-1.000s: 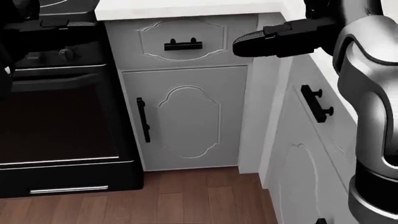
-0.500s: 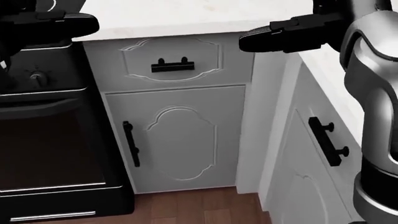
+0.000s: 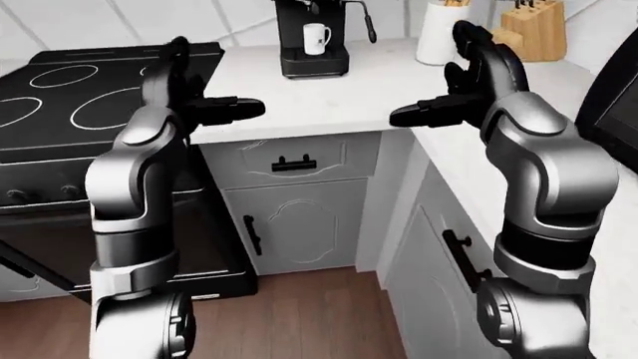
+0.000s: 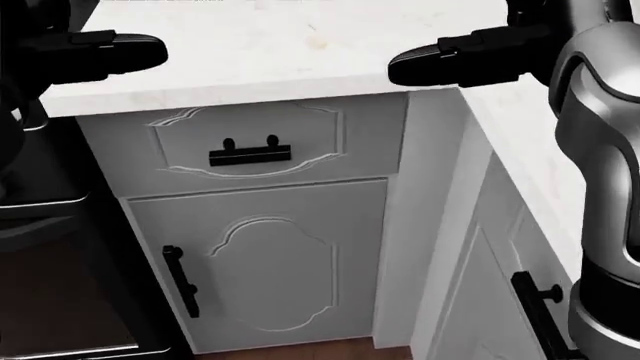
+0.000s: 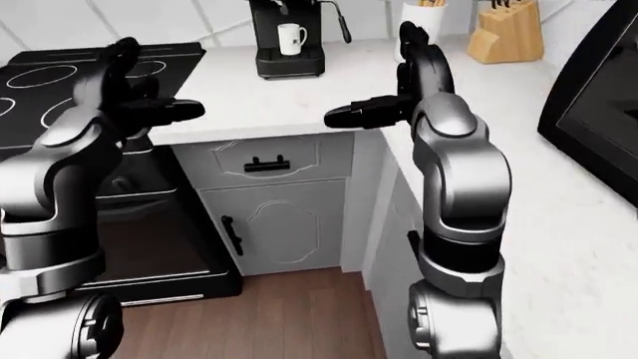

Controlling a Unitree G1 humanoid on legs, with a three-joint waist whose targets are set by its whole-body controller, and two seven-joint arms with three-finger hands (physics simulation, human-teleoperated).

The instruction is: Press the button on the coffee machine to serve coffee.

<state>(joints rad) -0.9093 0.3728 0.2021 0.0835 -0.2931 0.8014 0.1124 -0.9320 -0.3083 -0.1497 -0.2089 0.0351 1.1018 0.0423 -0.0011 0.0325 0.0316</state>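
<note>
A black coffee machine [image 3: 312, 39] stands at the top of the white counter [image 3: 339, 97] with a white mug [image 3: 315, 37] under its spout; its button does not show clearly. My left hand [image 3: 215, 108] is open, fingers out, raised over the counter's left edge by the stove. My right hand [image 3: 439, 112] is open and raised over the counter's corner. Both hands are empty and well short of the machine. In the head view both show as dark fingers, the left hand [image 4: 105, 54] and the right hand [image 4: 455, 58].
A black stove [image 3: 69, 97] with an oven stands at the left. A white utensil jar [image 3: 439, 34] and a wooden knife block [image 3: 529, 30] stand right of the machine. A dark appliance [image 5: 598, 97] sits at the far right. Cabinet drawer [image 4: 250, 154] and door lie below the counter.
The head view has shifted: the cabinet slid down and left, more countertop shows at the top and the floor has almost left the picture. Both hands keep their open pose.
</note>
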